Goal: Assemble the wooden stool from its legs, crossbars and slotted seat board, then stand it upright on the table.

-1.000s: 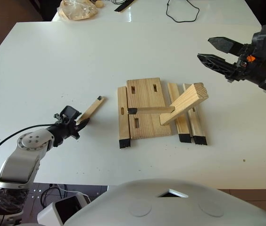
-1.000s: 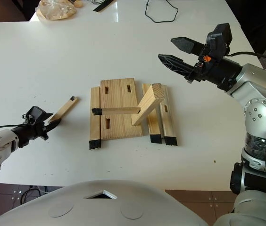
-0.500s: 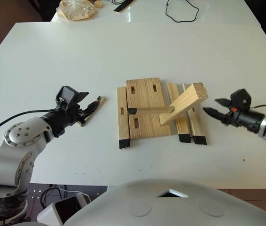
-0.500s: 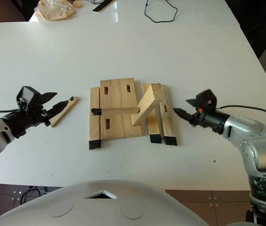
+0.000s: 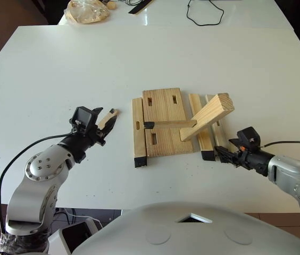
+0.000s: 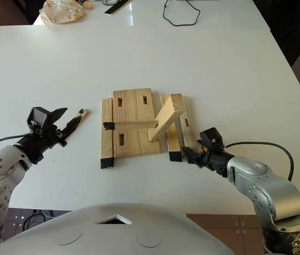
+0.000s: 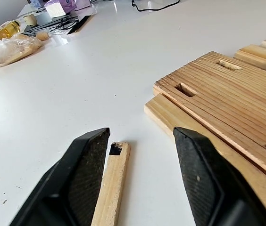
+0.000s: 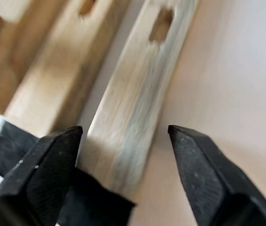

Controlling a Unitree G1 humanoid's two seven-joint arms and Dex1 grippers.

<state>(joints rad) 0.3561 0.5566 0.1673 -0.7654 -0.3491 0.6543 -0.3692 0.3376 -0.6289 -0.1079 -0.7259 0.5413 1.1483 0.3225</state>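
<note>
The slotted seat board [image 5: 163,121] lies flat mid-table, one leg [image 5: 138,133] along its left edge and two legs [image 5: 208,135] on its right. Another leg [image 5: 209,115] stands upright in the board, with a crossbar [image 5: 168,124] plugged into it. A loose crossbar [image 5: 108,117] lies left of the board. My left gripper [image 5: 102,129] is open, its fingers [image 7: 83,179] above that crossbar [image 7: 113,188]. My right gripper [image 5: 223,154] is open at table level, straddling the black-tipped end of the rightmost leg [image 8: 133,113].
A plastic bag [image 5: 88,10], a black cable [image 5: 206,13] and small items sit at the table's far edge. Bare white table [image 5: 59,69] spreads to the left, right and behind the parts.
My right arm dropped from high at the back right down to the rightmost leg's near end. My left gripper rose above the loose crossbar. The wooden parts have not moved.
</note>
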